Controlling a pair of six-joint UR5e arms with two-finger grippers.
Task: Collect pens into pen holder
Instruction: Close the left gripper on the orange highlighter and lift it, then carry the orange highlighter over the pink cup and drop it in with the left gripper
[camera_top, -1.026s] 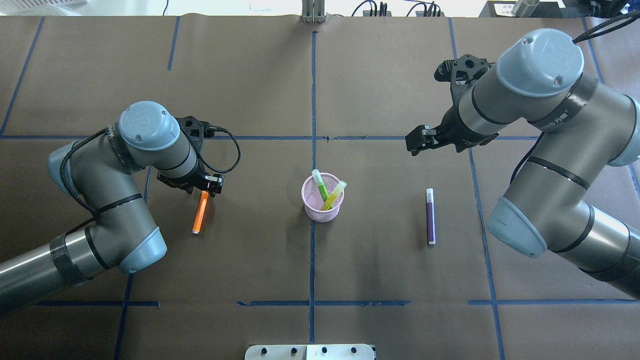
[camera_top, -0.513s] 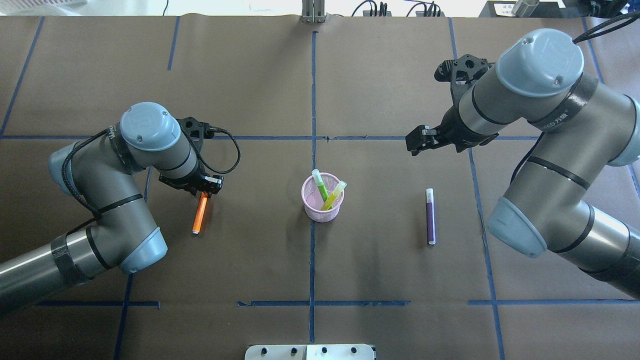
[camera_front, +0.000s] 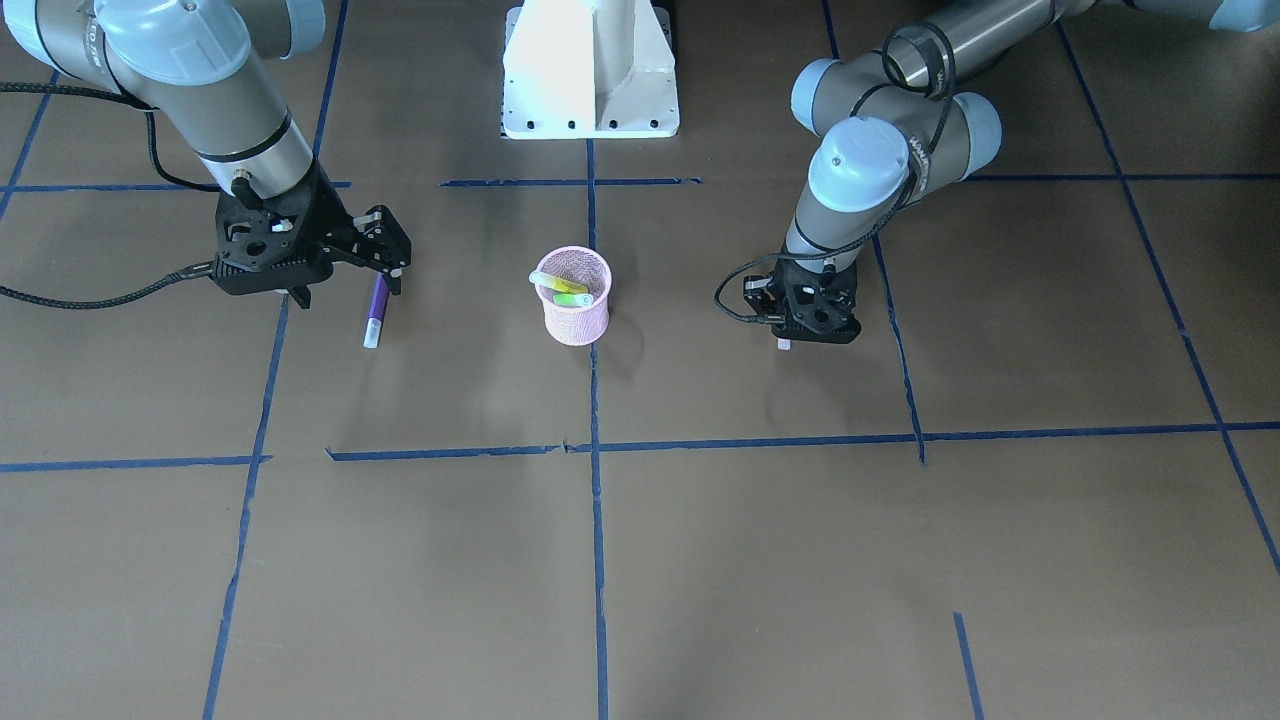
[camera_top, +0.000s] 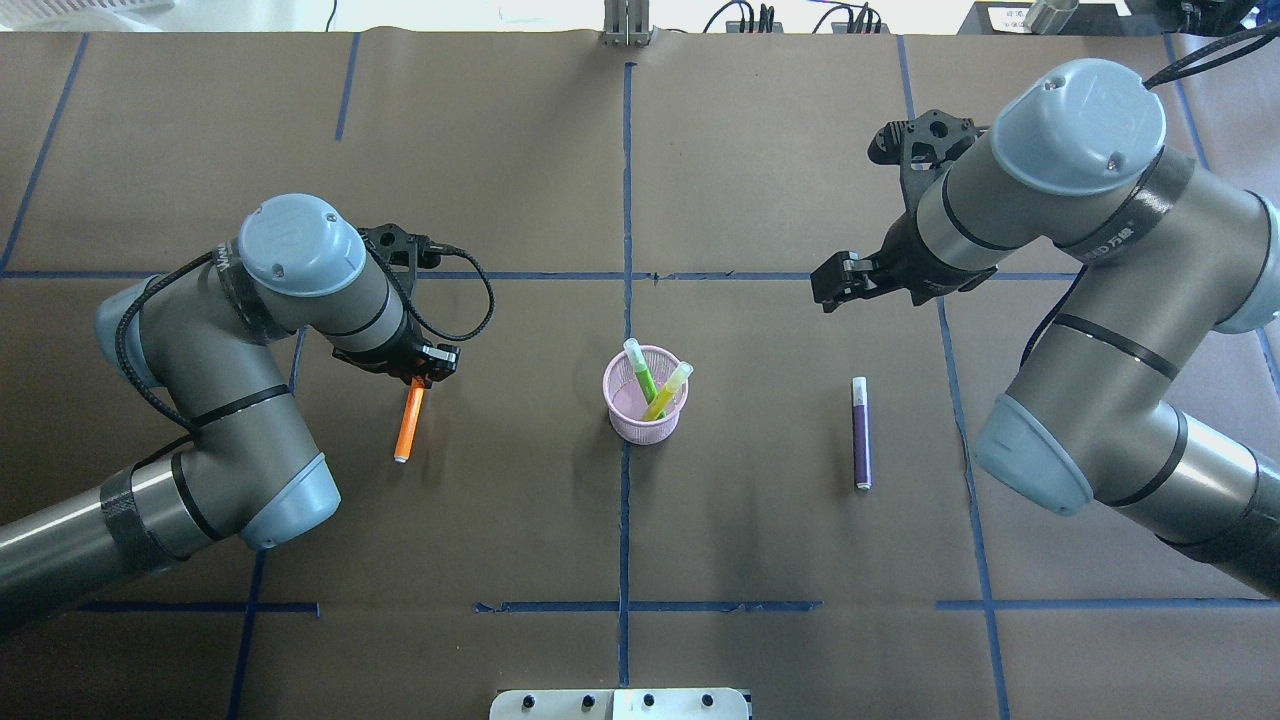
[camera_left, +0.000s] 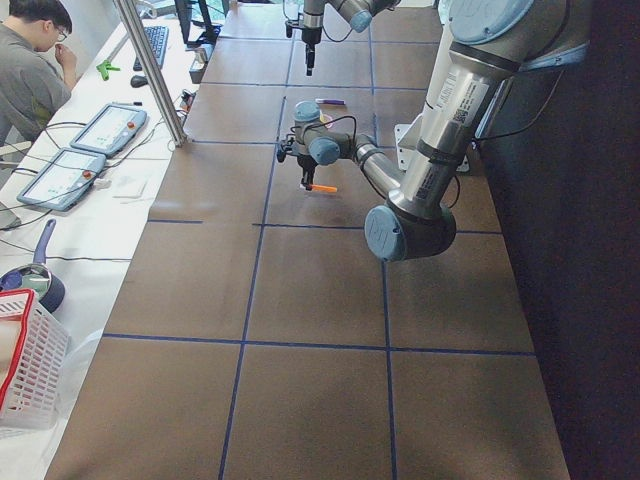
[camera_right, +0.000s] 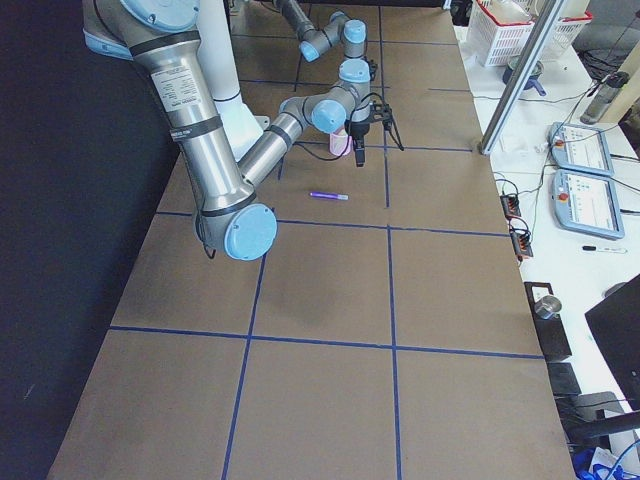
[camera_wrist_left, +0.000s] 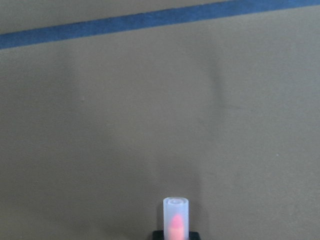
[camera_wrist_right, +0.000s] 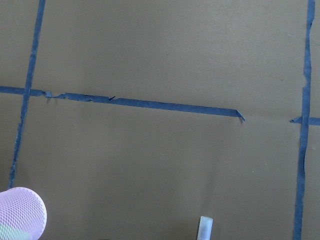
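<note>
The pink mesh pen holder (camera_top: 640, 428) stands at the table's middle, also in the front view (camera_front: 572, 322). It holds a green pen (camera_top: 640, 372) and a yellow-green pen (camera_top: 672, 385), both leaning. My left gripper (camera_top: 428, 372) is shut on the upper end of the orange pen (camera_top: 407, 428), to the holder's left. The pen's pale cap (camera_wrist_left: 176, 217) shows in the left wrist view. The purple pen (camera_top: 861, 432) lies flat on the table to the holder's right. My right gripper (camera_top: 828, 290) is open and empty, just beyond the purple pen (camera_front: 376, 305).
Blue tape lines cross the brown table cover. The robot's white base (camera_front: 590, 70) stands at the near edge, and a metal plate (camera_top: 620, 703) shows at the overhead view's bottom. An operator (camera_left: 35, 70) sits at a side bench with tablets.
My left gripper has shifted slightly right, towards the holder, carrying the orange pen with it. The right arm and the purple pen have not moved.
</note>
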